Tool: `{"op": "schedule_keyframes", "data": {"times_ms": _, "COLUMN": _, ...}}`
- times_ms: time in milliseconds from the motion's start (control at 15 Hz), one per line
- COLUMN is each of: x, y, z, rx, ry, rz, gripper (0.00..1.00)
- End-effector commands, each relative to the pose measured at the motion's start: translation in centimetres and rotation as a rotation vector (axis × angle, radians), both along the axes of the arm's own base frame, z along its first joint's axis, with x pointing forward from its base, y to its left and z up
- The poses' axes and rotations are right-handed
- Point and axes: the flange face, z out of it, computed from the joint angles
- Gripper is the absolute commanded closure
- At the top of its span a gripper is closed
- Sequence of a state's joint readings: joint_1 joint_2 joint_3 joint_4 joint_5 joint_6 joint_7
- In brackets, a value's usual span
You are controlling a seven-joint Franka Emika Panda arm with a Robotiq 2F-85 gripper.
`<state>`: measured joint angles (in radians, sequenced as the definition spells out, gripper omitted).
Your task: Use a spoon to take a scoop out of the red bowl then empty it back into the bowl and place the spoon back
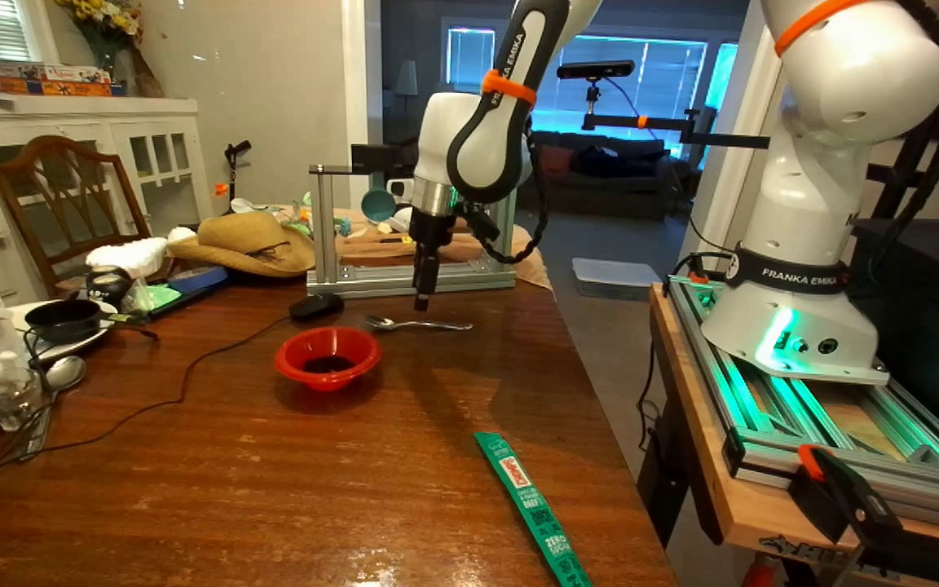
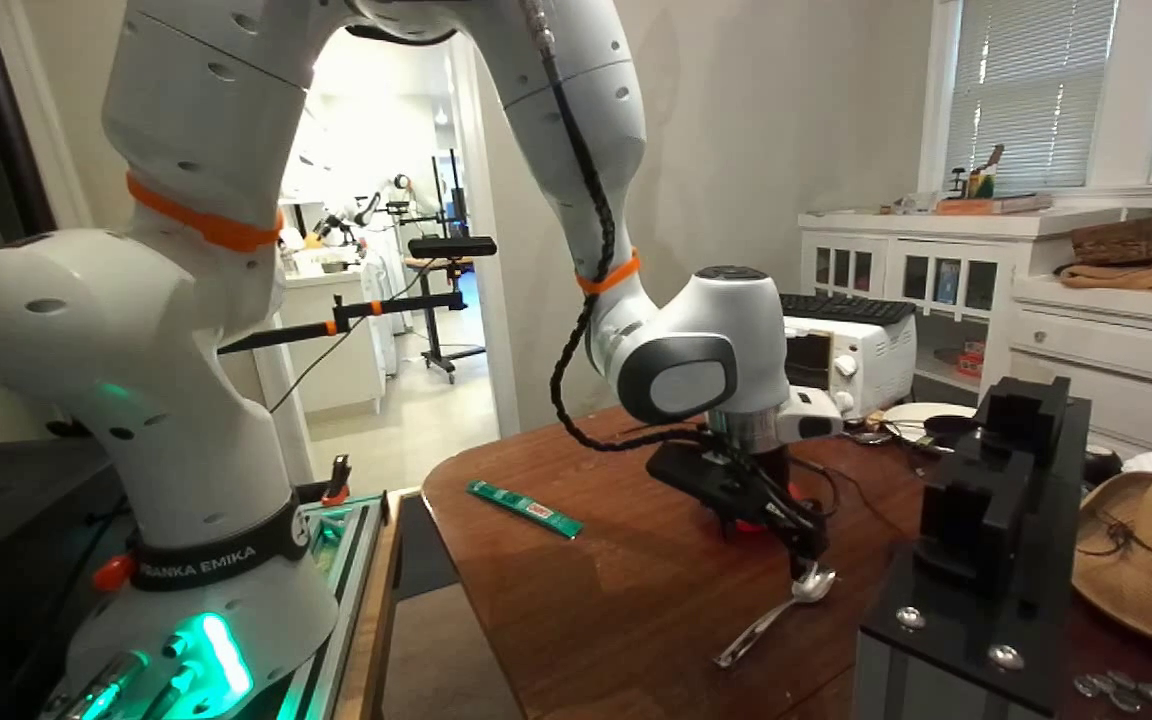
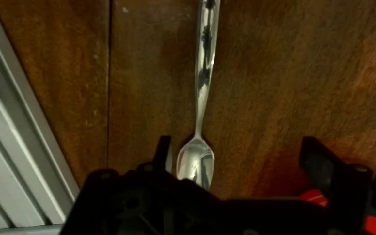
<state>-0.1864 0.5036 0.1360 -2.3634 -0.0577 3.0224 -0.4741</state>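
Observation:
A silver spoon (image 1: 429, 326) lies flat on the wooden table, also visible in an exterior view as the spoon (image 2: 768, 622). My gripper (image 1: 421, 305) points down just above it, apart from the table. In the wrist view, the spoon (image 3: 204, 75) runs up and away, its scoop end between the wide-apart fingers of my gripper (image 3: 237, 140), nearer the left finger. Nothing is held. The red bowl (image 1: 329, 380) with dark contents sits close by. Only slivers of the red bowl (image 3: 313, 195) show at lower right in the wrist view; the arm mostly hides it in an exterior view.
A metal frame (image 1: 412, 282) stands just behind the spoon, its rail (image 3: 15, 130) at left in the wrist view. A black mouse (image 1: 316, 306) with a cable is behind the bowl. A green strip (image 1: 531, 505) lies near the table edge. A straw hat (image 1: 253, 244) sits farther back.

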Motion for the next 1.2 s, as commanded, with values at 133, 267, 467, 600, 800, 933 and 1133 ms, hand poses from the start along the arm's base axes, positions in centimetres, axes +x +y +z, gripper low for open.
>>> {"op": "schedule_keyframes", "data": {"times_ms": 133, "x": -0.4, "y": -1.1, "z": -2.7, "rx": 0.104, "ry": -0.064, "rz": 0.014, "gripper": 0.00}}
{"op": "schedule_keyframes", "data": {"times_ms": 267, "x": -0.4, "y": -0.7, "z": -2.2, "rx": 0.085, "ry": -0.044, "rz": 0.004, "gripper": 0.00}}
{"op": "schedule_keyframes", "data": {"times_ms": 467, "x": -0.4, "y": -1.2, "z": -2.5, "rx": 0.096, "ry": -0.046, "rz": -0.004, "gripper": 0.00}}
{"op": "schedule_keyframes", "data": {"times_ms": 600, "x": -0.3, "y": -1.0, "z": -2.4, "rx": 0.098, "ry": -0.048, "rz": 0.000, "gripper": 0.00}}
{"op": "schedule_keyframes", "data": {"times_ms": 800, "x": -0.1, "y": -0.9, "z": -2.3, "rx": 0.105, "ry": -0.078, "rz": 0.008, "gripper": 0.00}}
{"op": "schedule_keyframes", "data": {"times_ms": 933, "x": -0.1, "y": -1.0, "z": -1.9, "rx": 0.101, "ry": -0.123, "rz": 0.020, "gripper": 0.00}}
{"op": "schedule_keyframes", "data": {"times_ms": 1133, "x": -0.3, "y": -1.2, "z": -1.7, "rx": 0.101, "ry": -0.175, "rz": 0.021, "gripper": 0.00}}
